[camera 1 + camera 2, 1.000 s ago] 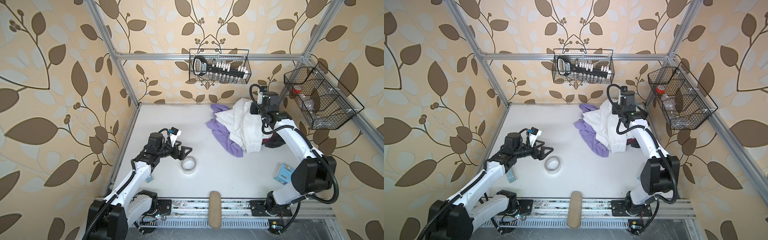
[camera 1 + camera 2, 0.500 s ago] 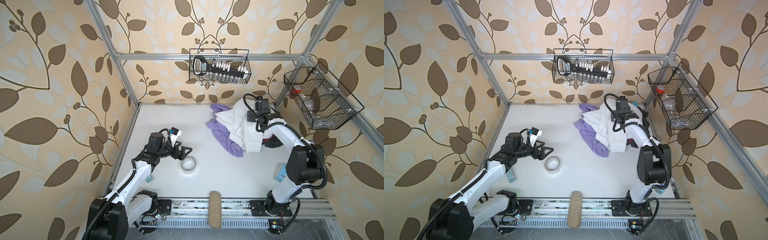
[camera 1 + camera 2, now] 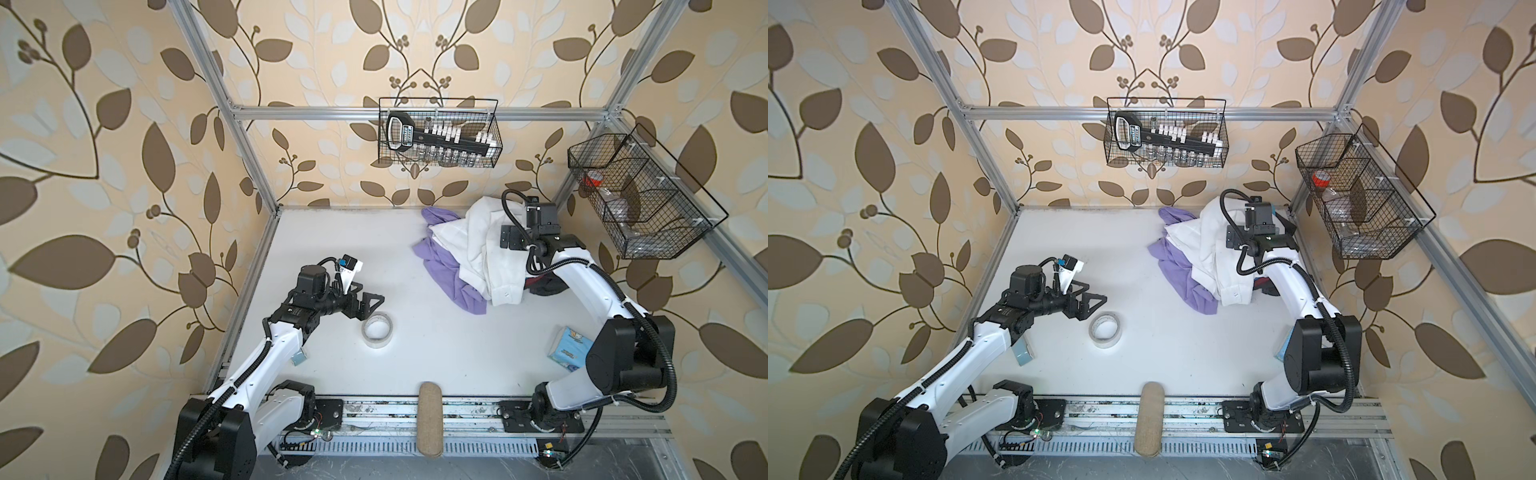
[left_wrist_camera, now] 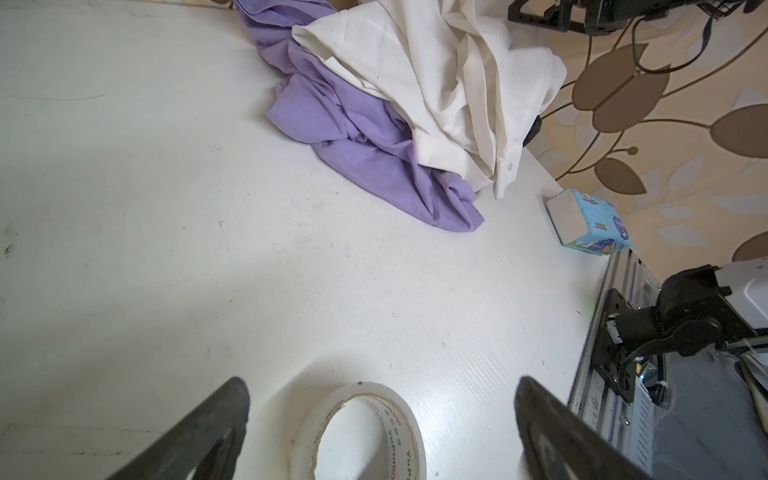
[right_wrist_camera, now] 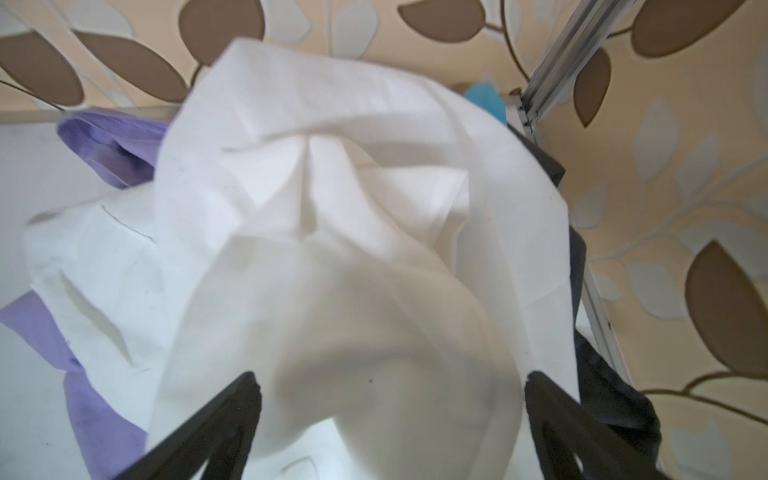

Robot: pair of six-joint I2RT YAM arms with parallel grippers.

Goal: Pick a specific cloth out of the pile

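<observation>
Since a second back, the right claw [image 5: 392, 376] has been opened from shut to wide and its wrist swung slightly above the pile [image 3: 1187, 282]. The cloth [image 3: 478, 245] is draped over that heap in the far right corner of the tabletop [image 3: 353, 249], with a fold bulging between the spread jaws. It's thin, floppy and light, so it'll likely be dragged along with the lavender garment [image 3: 444, 262]. The buttoned cuff [image 3: 508, 293] is probably best pinched, though the layers there can't be made out. The left claw [image 4: 382, 384] is held wide over the tape roll [image 4: 361, 432].
</observation>
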